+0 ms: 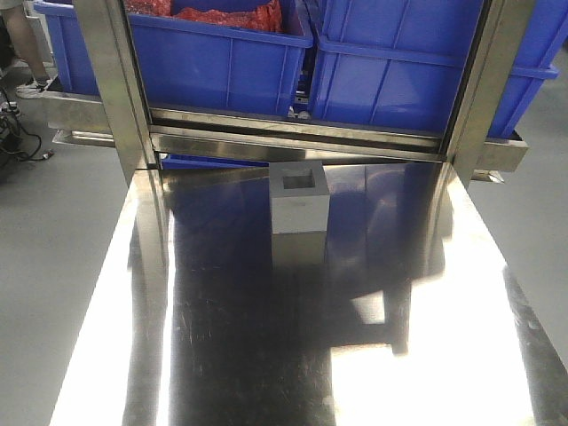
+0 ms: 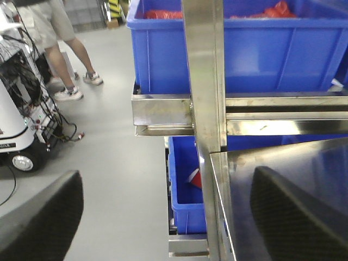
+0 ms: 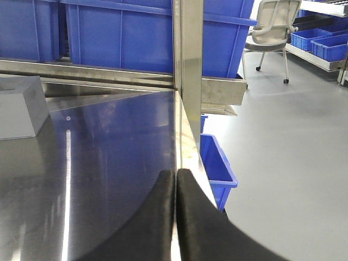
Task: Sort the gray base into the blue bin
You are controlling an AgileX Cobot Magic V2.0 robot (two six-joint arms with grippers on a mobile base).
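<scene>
The gray base (image 1: 299, 209) stands untouched on the steel table (image 1: 266, 355), recess up, near the far edge and well apart from both arms, so the sort appears not yet begun. The left gripper (image 2: 167, 174) hangs at the table's left edge with its fingers spread wide and nothing between them. The right gripper (image 3: 175, 175) hovers over the table's right edge, its fingers pressed together on nothing, with the base off to its left. Reaching, grasping, lifting and dropping all seem left to do. The blue bins (image 1: 390, 80) sit on a rack behind and above the table, the left one holding red items (image 1: 222, 13); which is the target cannot be told. Two upright steel posts (image 1: 111, 89) and a crossbar (image 1: 293, 142) stand between table and bins and would likely have to be cleared. Another bin (image 2: 187, 185) sits below table level. A person (image 2: 60, 43) stands at left and an office chair (image 3: 272, 24) at right.
</scene>
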